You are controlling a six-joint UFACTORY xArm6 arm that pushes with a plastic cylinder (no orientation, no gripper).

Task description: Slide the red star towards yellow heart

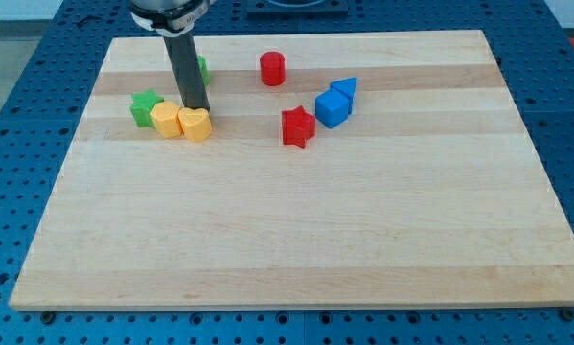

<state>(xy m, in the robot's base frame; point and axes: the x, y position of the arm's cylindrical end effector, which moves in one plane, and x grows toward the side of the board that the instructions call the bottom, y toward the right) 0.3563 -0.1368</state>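
Observation:
The red star (297,126) lies on the wooden board (296,240), right of centre in the upper half. The yellow heart (196,125) lies to its left, about a hundred pixels away. My tip (198,108) stands just behind the yellow heart, at its top edge, touching or nearly touching it. The rod rises from there towards the view's top. The tip is well to the left of the red star.
A yellow hexagon-like block (167,120) touches the heart's left side, with a green star (145,106) left of it. A green block (202,68) is partly hidden behind the rod. A red cylinder (272,68), a blue cube (331,108) and a blue triangle (346,89) lie near the red star.

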